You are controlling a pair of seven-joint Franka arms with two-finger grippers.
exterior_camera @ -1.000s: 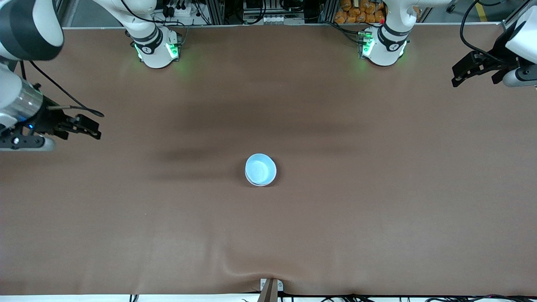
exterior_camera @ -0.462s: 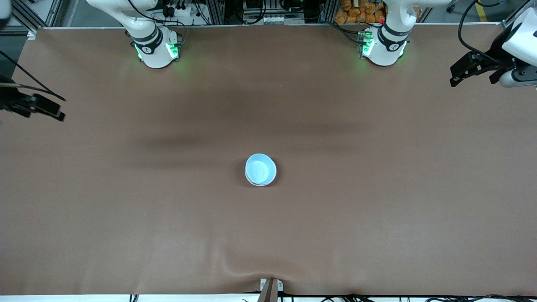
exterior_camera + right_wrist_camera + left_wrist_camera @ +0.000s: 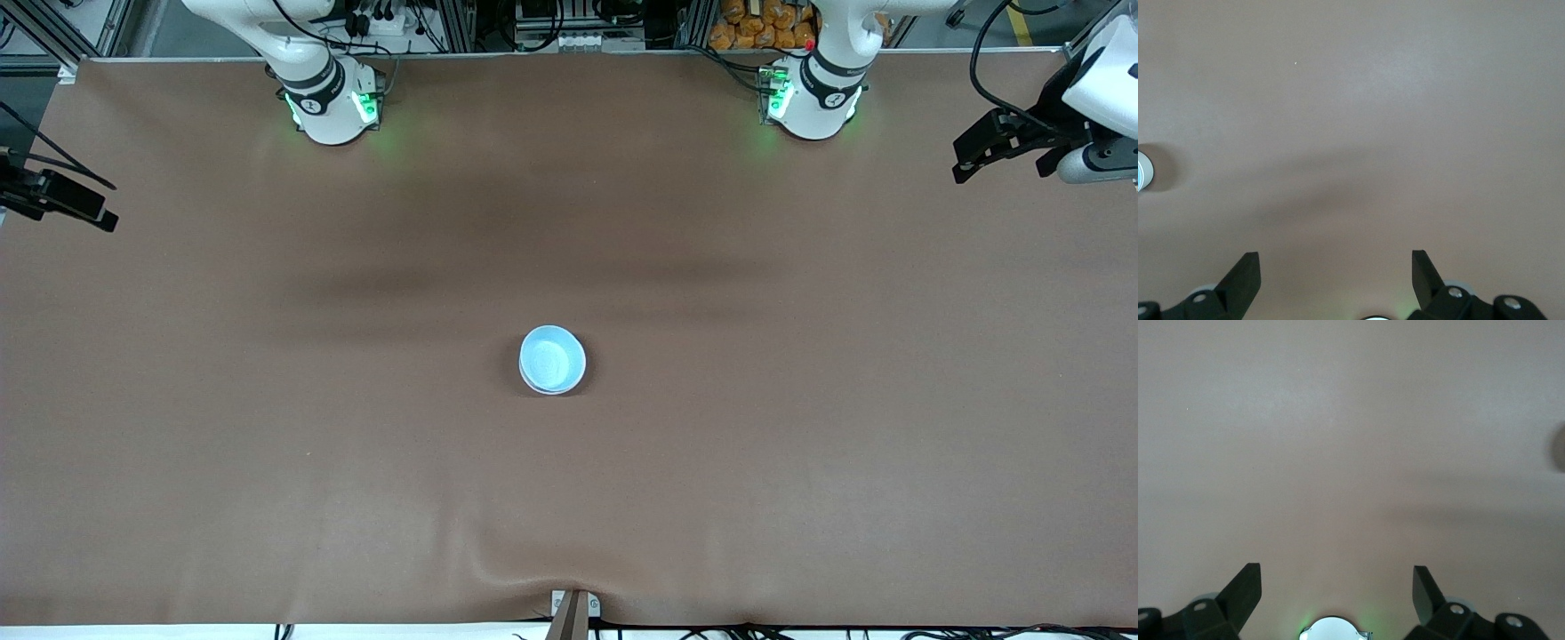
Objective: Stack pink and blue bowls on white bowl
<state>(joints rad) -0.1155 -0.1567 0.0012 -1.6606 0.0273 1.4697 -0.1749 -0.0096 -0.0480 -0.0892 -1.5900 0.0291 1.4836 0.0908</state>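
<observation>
The blue bowl sits upright in the middle of the table, on top of a stack. Only a thin pale rim peeks out under it, so the pink bowl and the white bowl are hidden. The stack's edge also shows in the right wrist view as a blue bowl. My right gripper hangs open and empty over the right arm's end of the table. My left gripper hangs open and empty over the left arm's end. In the wrist views the left gripper and the right gripper have only bare table between their fingers.
A brown mat covers the table. The two arm bases stand with green lights along the edge farthest from the front camera. A small bracket sits at the nearest edge.
The right arm has pulled back toward its end of the table, its gripper now at the view's edge. The left gripper has hardly moved. The bowl stack is unchanged.
</observation>
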